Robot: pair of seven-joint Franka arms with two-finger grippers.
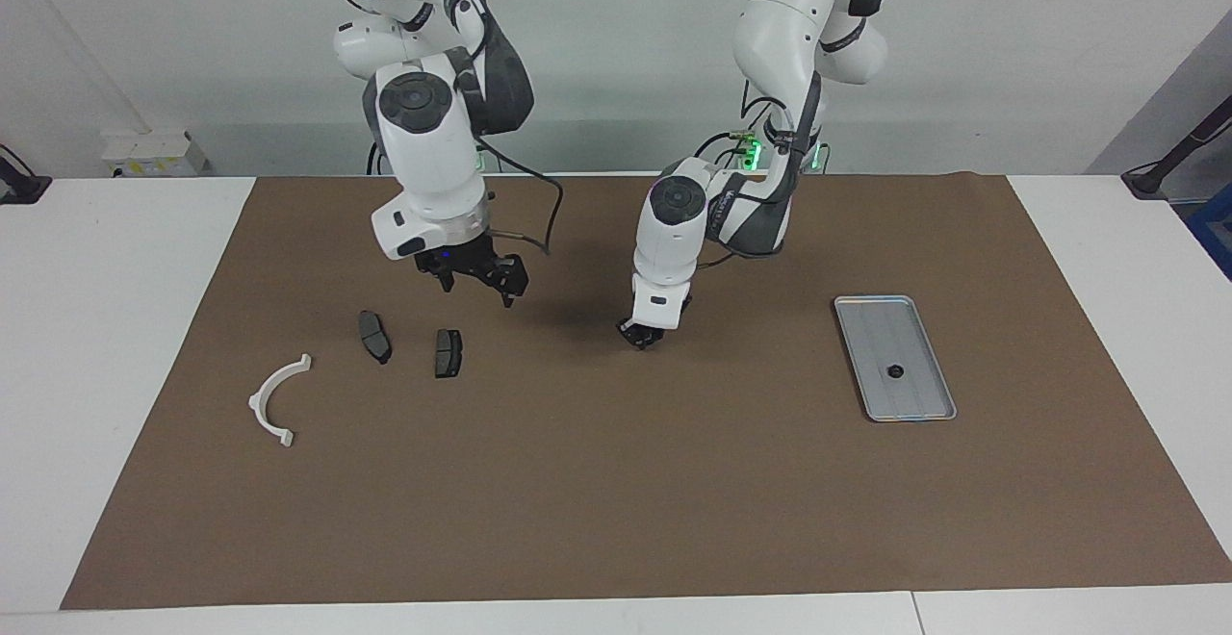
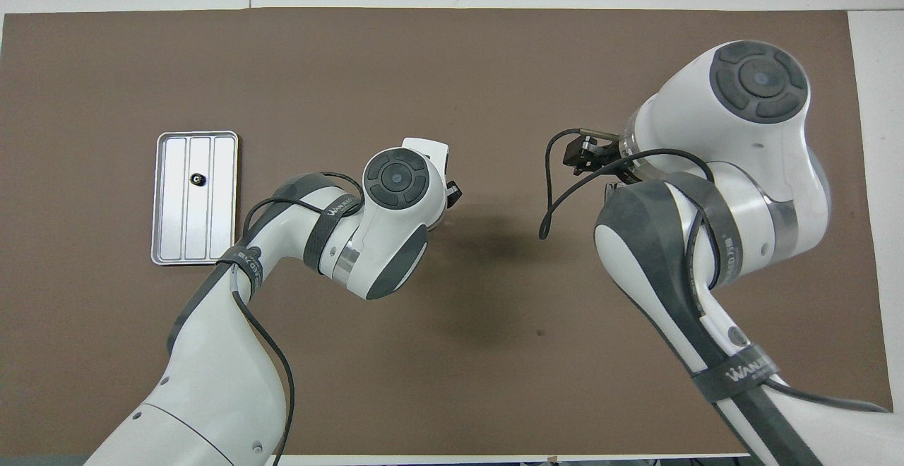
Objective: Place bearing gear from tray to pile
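The silver tray lies toward the left arm's end of the table. One small dark bearing gear sits on its ribbed floor. The pile, a white half-ring and two dark pads, lies toward the right arm's end; the right arm hides it in the overhead view. My left gripper hangs low over the mat's middle, fingertips partly open; I cannot see whether they pinch anything. My right gripper hovers open and empty over the mat beside the pads.
A brown mat covers most of the white table. A loose black cable loops from the right wrist. Bare mat lies between the left gripper and the pile.
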